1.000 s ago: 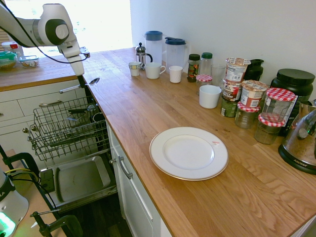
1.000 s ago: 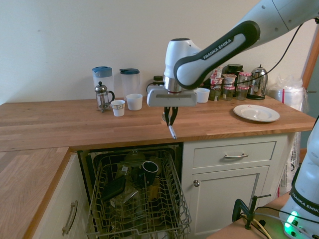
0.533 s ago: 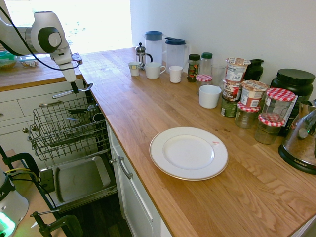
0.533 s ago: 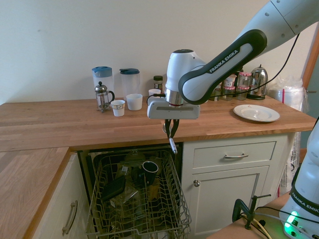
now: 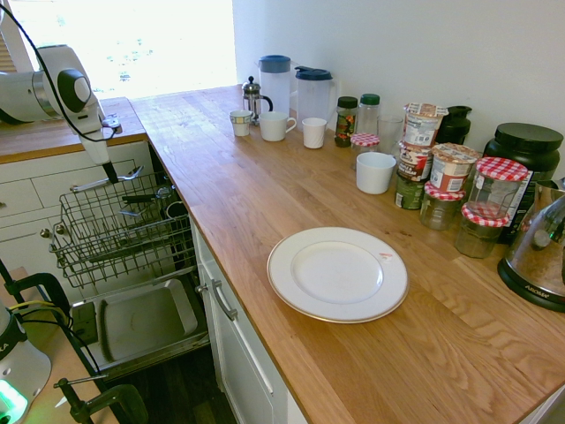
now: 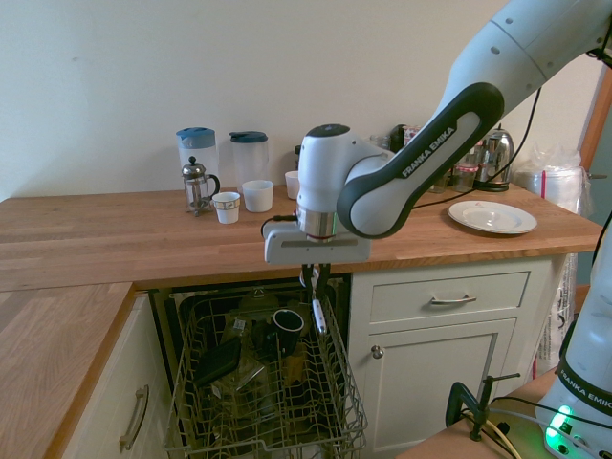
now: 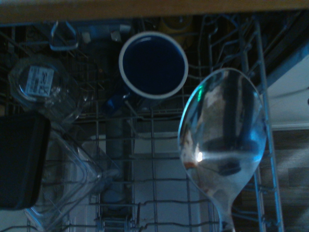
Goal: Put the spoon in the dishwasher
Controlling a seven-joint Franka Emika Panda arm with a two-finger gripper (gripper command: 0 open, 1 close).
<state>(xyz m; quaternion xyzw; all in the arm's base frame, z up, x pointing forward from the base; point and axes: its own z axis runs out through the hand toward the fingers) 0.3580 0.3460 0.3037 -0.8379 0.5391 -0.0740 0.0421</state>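
Observation:
My gripper (image 5: 109, 173) is shut on the spoon (image 5: 129, 175), a slim silver one held about level just above the dishwasher's pulled-out wire rack (image 5: 104, 231). In the second exterior view the gripper's fingers hang below the counter edge, over the rack's (image 6: 337, 382) right side, with the spoon's handle (image 6: 318, 316) pointing down from them. The wrist view shows the spoon's oval bowl (image 7: 222, 150) close up over the rack wires (image 7: 159, 183). The dishwasher's grey door panel (image 5: 141, 322) lies open beneath the rack.
The rack holds a dark mug (image 6: 287, 320), a black container (image 6: 218, 361) and clear plastic tubs (image 7: 58, 96). On the wooden counter stand a white plate (image 5: 337, 274), mugs (image 5: 375, 172), jars (image 5: 450, 181), two pitchers (image 5: 313, 93) and a French press (image 5: 253, 97). White drawers (image 6: 449, 298) flank the dishwasher.
The arm has swung away from the counter edge and lowered, carrying the spoon out over the rack. The grip on the spoon is unchanged.

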